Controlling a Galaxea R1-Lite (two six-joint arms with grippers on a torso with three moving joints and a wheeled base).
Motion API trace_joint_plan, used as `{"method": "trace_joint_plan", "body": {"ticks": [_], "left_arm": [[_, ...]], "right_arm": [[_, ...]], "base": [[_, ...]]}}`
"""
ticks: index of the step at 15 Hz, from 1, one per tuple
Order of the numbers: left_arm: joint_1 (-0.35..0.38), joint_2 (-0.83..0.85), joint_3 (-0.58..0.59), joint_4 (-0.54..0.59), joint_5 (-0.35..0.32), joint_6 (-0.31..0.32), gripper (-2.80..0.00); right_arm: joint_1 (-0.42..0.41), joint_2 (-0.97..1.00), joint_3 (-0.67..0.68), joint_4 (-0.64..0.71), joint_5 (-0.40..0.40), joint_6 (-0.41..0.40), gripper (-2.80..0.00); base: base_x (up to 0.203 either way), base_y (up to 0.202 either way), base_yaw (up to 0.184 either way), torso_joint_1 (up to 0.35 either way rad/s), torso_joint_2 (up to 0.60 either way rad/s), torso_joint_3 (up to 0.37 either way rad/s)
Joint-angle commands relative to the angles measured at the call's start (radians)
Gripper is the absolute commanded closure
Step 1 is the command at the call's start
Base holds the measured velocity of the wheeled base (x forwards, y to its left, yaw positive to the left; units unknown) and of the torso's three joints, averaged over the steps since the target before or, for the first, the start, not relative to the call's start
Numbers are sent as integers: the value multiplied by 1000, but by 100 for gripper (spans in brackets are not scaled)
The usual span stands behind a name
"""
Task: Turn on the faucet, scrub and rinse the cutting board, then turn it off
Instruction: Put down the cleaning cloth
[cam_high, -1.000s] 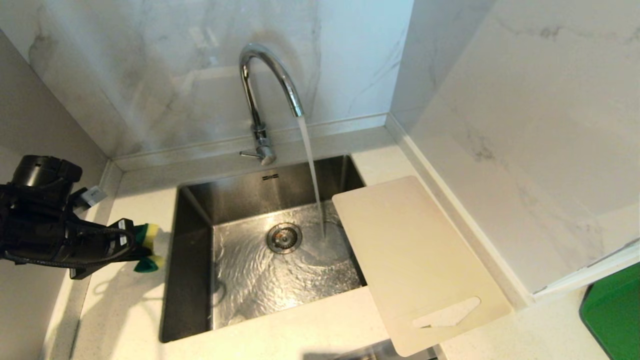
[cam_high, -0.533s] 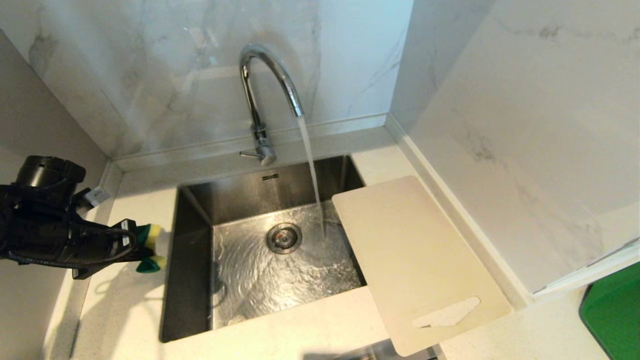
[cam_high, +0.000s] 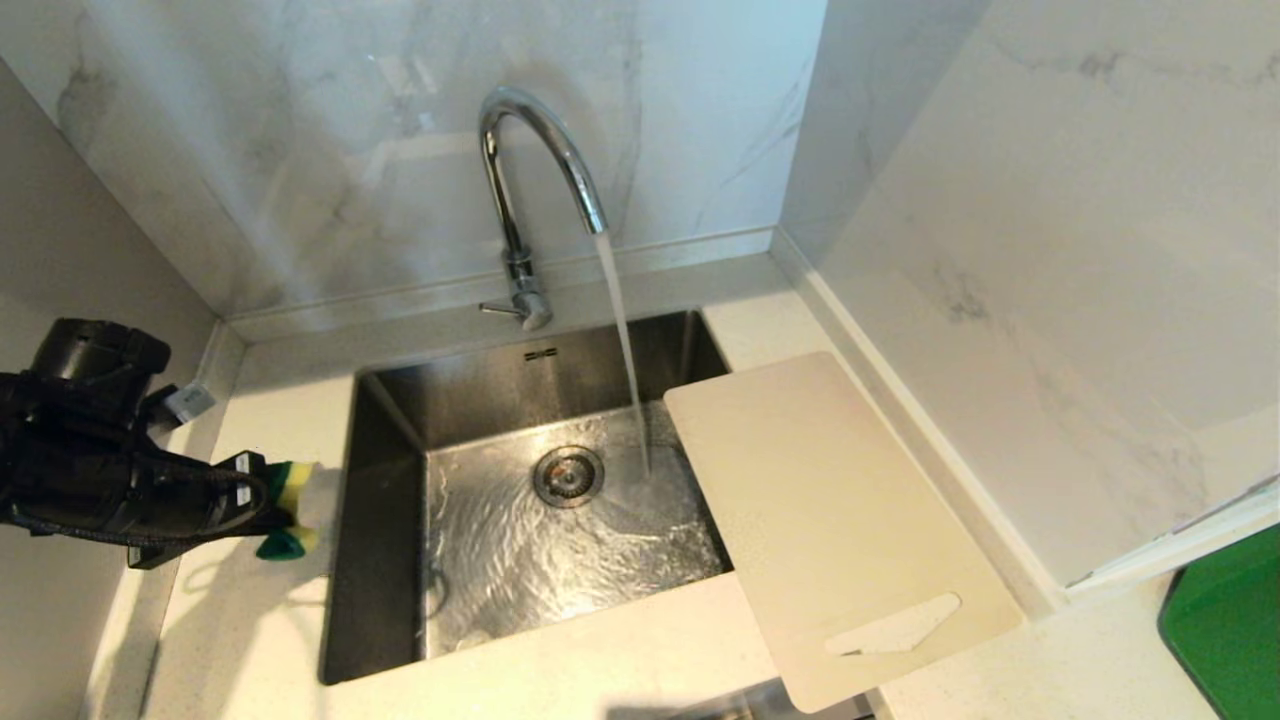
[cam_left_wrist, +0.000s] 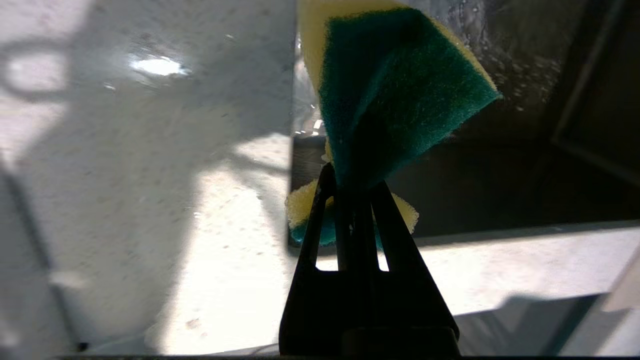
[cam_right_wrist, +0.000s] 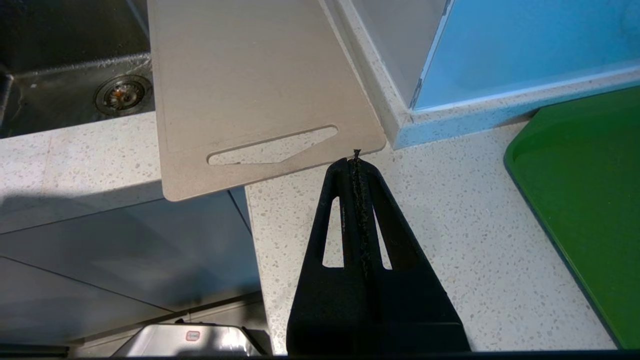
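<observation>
- Right now your left pincer is clenched on a sponge, squeezed between its fingers; it hangs over the tabletop just beside the sink's left rim.
- You see the faucet running: water falls from the spout to the sink floor beside the drain.
- Your board lies flat on the sink's right side, one edge overhanging the basin, the handle cutout end jutting past the tabletop's front edge.
- The whole sink lies between your left pincer and the board, so they are well apart.
- Your right pincer is clamped shut on nothing, held well above the tabletop with its tips away from the board's handle end.
- A green tray lies on the tabletop to the right.
</observation>
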Motion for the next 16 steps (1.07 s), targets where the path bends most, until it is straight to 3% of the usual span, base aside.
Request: {"method": "trace_joint_plan", "body": {"ticks": [1, 4, 9, 16], "left_arm": [[0, -9, 0, 18, 28, 16, 0], [0, -38, -3, 114, 51, 97, 0], [-1, 13, -4, 160, 116, 100, 0], [11, 93, 36, 159, 119, 94, 0]], "right_arm": [[0, 1, 2, -1, 1, 0, 0], [0, 1, 0, -1, 1, 0, 0], [0, 1, 2, -1, 1, 0, 0], [0, 1, 2, -1, 1, 0, 0]], "base": [[0, 0, 0, 0, 0, 0], [0, 0, 0, 0, 0, 0], [0, 0, 0, 0, 0, 0], [0, 0, 0, 0, 0, 0]]}}
